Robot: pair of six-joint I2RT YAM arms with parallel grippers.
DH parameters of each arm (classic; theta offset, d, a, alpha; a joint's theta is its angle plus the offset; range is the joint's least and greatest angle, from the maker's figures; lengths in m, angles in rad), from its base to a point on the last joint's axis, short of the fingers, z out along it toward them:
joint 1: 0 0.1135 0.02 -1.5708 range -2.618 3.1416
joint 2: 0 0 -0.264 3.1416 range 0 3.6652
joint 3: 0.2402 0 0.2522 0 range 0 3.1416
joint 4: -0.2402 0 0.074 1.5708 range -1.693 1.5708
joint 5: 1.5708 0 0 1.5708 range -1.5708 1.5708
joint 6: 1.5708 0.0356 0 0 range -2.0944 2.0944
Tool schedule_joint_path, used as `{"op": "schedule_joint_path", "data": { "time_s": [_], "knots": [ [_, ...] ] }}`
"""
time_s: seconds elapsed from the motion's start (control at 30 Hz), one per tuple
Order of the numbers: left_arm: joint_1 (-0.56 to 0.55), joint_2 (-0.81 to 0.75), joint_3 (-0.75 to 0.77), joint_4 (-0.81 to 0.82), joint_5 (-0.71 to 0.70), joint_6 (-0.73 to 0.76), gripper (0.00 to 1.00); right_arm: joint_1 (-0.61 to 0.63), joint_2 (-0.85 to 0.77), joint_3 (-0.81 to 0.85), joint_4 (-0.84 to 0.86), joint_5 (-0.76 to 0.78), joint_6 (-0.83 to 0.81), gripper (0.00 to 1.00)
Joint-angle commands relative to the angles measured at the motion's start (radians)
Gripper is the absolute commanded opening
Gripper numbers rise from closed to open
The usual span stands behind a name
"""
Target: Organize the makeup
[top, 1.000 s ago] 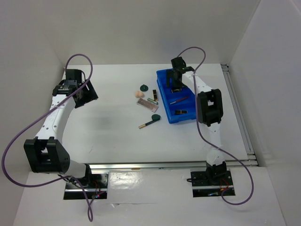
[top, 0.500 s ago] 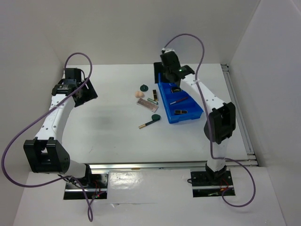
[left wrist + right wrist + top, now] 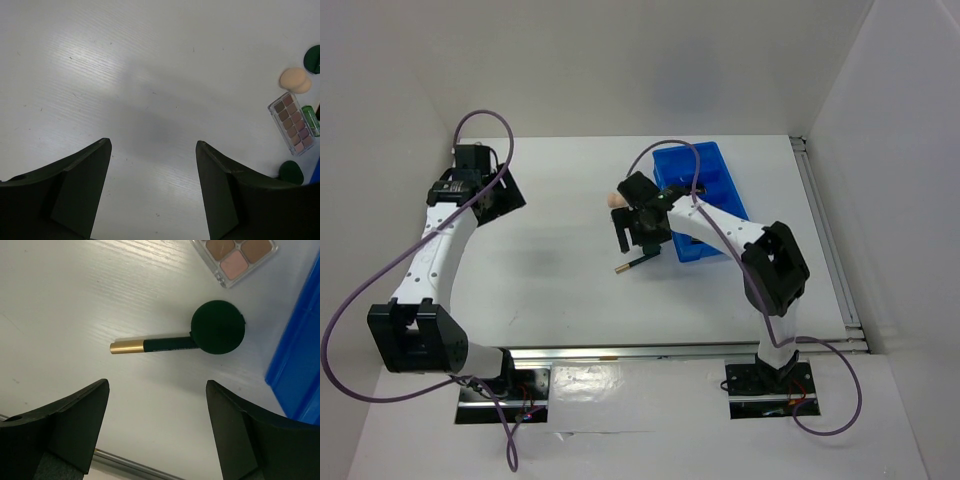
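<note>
My right gripper [image 3: 635, 238] hangs open over the loose makeup left of the blue tray [image 3: 705, 165], with nothing between its fingers. Just beyond its fingertips [image 3: 102, 390] lie a black-and-gold tube [image 3: 152, 345] and a dark green round compact [image 3: 218, 327] that touch end to end. A corner of the brownish palette [image 3: 235, 255] shows past them. My left gripper [image 3: 505, 195] stands open over bare table at the far left. Its view shows the peach sponge [image 3: 295, 80], the palette [image 3: 292, 124], a green tube [image 3: 311, 120] and two dark green compacts [image 3: 314, 57] [image 3: 291, 172] far to the right.
The blue tray's wall [image 3: 300, 365] rises close to the right of my right gripper. A metal rail [image 3: 130, 465] runs along the table's near edge below it. White walls close in the table at the back and both sides.
My right arm has swung from above the blue tray to the left and nearer, and now hangs over the makeup on the table. The left arm has not moved.
</note>
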Motion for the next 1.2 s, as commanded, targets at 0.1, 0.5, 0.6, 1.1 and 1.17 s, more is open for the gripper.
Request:
{"op": "schedule_joint_path", "data": {
  "time_s": [0.1, 0.5, 0.6, 1.1, 1.17],
  "knots": [
    [0.005, -0.046, -0.011, 0.007, -0.003, 0.014, 0.82, 0.011, 0.044, 0.036, -0.034, -0.016, 0.332, 0.86],
    [0.005, -0.066, -0.04, 0.026, 0.007, 0.023, 0.82, 0.002, 0.115, 0.038, 0.032, 0.012, 0.475, 0.71],
    [0.005, -0.066, -0.049, 0.026, 0.007, 0.023, 0.82, -0.007, 0.152, 0.073, -0.002, 0.023, 0.486, 0.71],
    [0.005, -0.075, -0.058, 0.035, -0.012, 0.032, 0.82, -0.016, 0.248, 0.111, -0.063, 0.004, 0.515, 0.7],
    [0.005, -0.075, -0.058, 0.035, -0.012, 0.032, 0.82, -0.016, 0.248, 0.1, -0.054, 0.015, 0.506, 0.7]
  ]
}}
